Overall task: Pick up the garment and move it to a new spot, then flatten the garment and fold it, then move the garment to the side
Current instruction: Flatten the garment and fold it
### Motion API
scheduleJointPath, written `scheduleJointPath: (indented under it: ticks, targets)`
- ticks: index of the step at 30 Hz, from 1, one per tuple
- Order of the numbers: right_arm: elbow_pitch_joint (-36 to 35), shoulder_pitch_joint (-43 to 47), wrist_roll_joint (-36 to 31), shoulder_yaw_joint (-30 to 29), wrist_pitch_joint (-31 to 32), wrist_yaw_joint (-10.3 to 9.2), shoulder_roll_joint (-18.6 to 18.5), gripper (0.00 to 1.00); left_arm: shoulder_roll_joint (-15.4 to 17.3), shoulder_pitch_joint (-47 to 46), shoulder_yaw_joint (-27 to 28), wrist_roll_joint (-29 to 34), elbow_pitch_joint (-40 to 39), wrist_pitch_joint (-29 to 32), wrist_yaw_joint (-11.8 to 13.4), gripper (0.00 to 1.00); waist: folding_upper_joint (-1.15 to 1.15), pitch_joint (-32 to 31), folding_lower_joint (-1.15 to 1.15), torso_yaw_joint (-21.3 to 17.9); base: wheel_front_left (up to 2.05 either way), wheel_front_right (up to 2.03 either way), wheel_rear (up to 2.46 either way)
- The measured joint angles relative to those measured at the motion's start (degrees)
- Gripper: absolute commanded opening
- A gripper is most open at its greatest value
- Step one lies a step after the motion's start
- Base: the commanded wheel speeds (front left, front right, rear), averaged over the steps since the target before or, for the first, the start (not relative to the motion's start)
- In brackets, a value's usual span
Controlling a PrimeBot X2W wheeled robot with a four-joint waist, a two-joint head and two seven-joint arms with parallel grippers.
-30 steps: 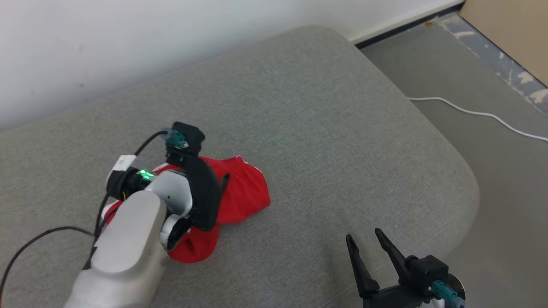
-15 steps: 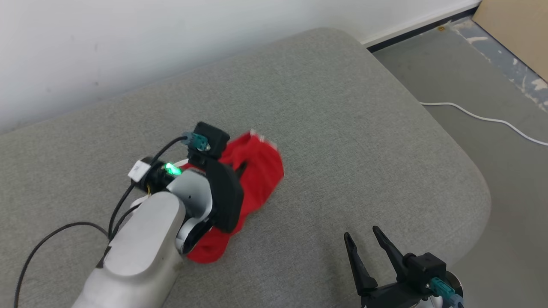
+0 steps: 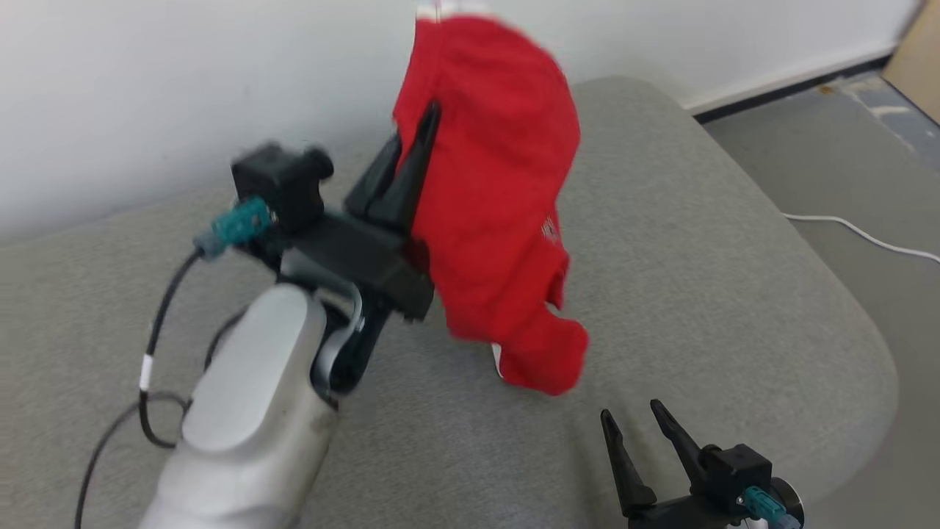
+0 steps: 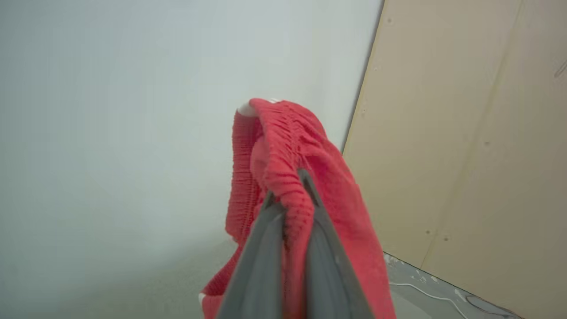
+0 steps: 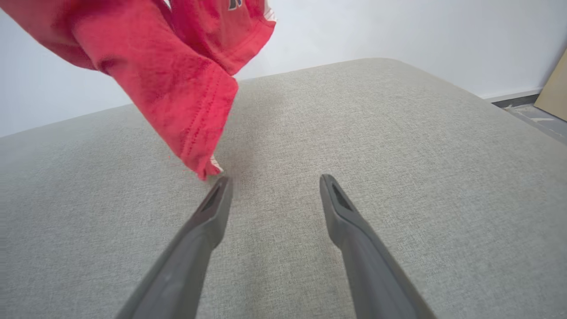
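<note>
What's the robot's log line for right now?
step: pick up | left fingers: shut on red garment | garment: hanging over grey cushion | right fingers: open, empty

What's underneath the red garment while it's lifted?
Grey cushion fabric lies under the red garment, which hangs from the shut left gripper. Its lowest hem sits near the cushion; contact cannot be told. In the head view, the cushion behind the cloth is covered.

Red knit cloth garment (image 3: 499, 220); grey woven matt cushion (image 3: 698, 264).
</note>
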Motion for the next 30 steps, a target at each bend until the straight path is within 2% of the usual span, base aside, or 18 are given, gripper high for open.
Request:
scheduleJointPath:
  ticks: [4, 9, 10, 11, 12, 15, 23, 26, 30]
  targets:
    - [-0.09, 0.44, 0.01, 0.56, 0.27, 0.00, 0.00, 1.00, 0.77, 6.67, -0.26, -1.98, 3.70, 1.26, 0.33, 0.00, 0.00, -0.80, 0.00, 2.75, 0.00, 0.00, 0.00]
    - [-0.35, 1.04, 0.04, 1.25, 0.80, 0.00, 0.01, 1.00, 2.93, 17.11, -0.16, -3.02, 9.77, 1.19, 2.12, 0.00, 0.00, -1.94, 0.00, 6.16, 0.00, 0.00, 0.00]
    - [-0.47, 1.08, 0.05, 1.20, 0.85, 0.00, 0.02, 1.00, 3.16, 18.81, -0.21, -3.20, 11.13, 1.26, 2.36, 0.14, 0.00, -2.17, 0.00, 6.79, 0.00, 0.00, 0.00]
    - [-0.56, 1.14, 0.05, 1.29, 1.03, 0.00, 0.02, 1.00, 3.22, 20.22, -0.10, -3.43, 12.15, 1.42, 2.72, 0.47, 0.00, -2.41, 0.00, 7.35, 0.00, 0.00, 0.00]
    - [-0.64, 1.29, 0.04, 1.36, 1.26, 0.00, 0.02, 1.00, 3.38, 22.41, 0.25, -4.66, 13.90, 1.69, 2.83, 1.00, 0.00, -2.91, 0.00, 8.33, 0.00, 0.00, 0.00]
    - [-0.80, 1.35, 0.04, 1.31, 1.38, 0.00, 0.02, 1.00, 3.81, 23.73, 0.85, -5.99, 15.04, 2.42, 2.80, 1.00, 0.00, -3.78, 0.00, 9.19, 0.00, 0.00, 0.00]
    - [-1.12, 2.37, -0.15, 1.11, 1.83, 0.00, 0.02, 1.00, 6.24, 22.26, 4.46, -11.36, 13.03, 10.68, 3.34, 1.00, 0.00, -4.92, -0.01, 9.39, 0.00, 0.00, 0.00]
    - [-1.32, 2.39, -0.14, 1.46, 2.03, 0.00, 0.02, 1.00, 7.10, 20.05, 6.04, -13.56, 11.29, 14.43, 4.60, 1.00, 0.00, -4.83, 0.00, 8.63, 0.00, 0.00, 0.00]
    - [-1.57, 2.28, -0.01, 1.97, 2.15, 0.00, 0.02, 1.00, 7.24, 18.29, 7.53, -17.85, 11.48, 23.81, 7.45, 1.00, 0.00, -4.46, 0.00, 7.30, 0.00, 0.00, 0.00]
